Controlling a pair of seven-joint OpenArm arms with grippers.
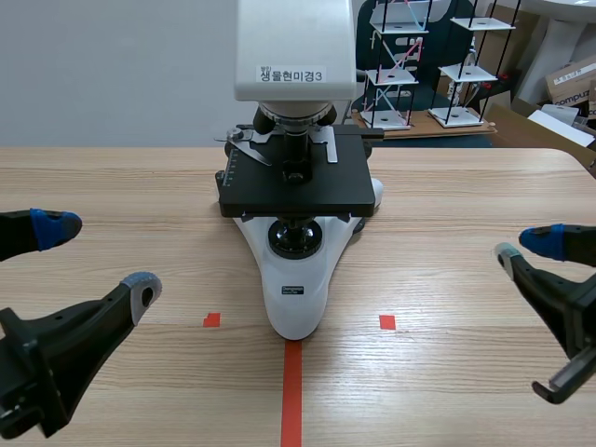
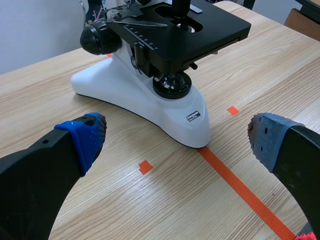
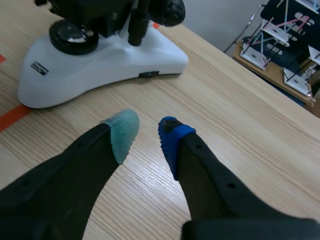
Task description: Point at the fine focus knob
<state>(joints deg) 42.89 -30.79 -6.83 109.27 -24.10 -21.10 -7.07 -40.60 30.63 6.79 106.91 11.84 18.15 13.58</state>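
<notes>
1. Closest to the lens, my left gripper [image 2: 178,135] is spread wide, its blue pad and pale grey pad far apart. It sits low over the table [image 2: 60,85], near the front of the microscope [image 1: 296,279], with nothing between the fingers.
2. My right gripper [image 3: 147,131] hovers over bare wood off the microscope's other side. Its pale green pad and blue pad are drawn close, with a slim strip of table showing between them. They grip nothing and touch nothing.
3. The fine focus knob [image 2: 89,39] is black and round. It juts sideways from the microscope's arm, low beside the stage, on the side toward my left arm. A matching black knob [image 3: 169,10] sticks out on the far side, ahead of my right gripper. Both grippers are well apart from these knobs.
4. The microscope stands mid-table with its white base [image 1: 293,307] pointing toward me, its tip at the end of an orange-red tape line. A black square stage [image 1: 298,191] sits above a round lamp lens [image 1: 296,239]. The white head [image 1: 293,47] carries a printed label.
5. Small orange-red tape squares mark the pale wood on either side of the base.
6. Beyond the table's far edge are black-and-white frame models [image 1: 410,65] and cardboard boxes [image 1: 570,79].
</notes>
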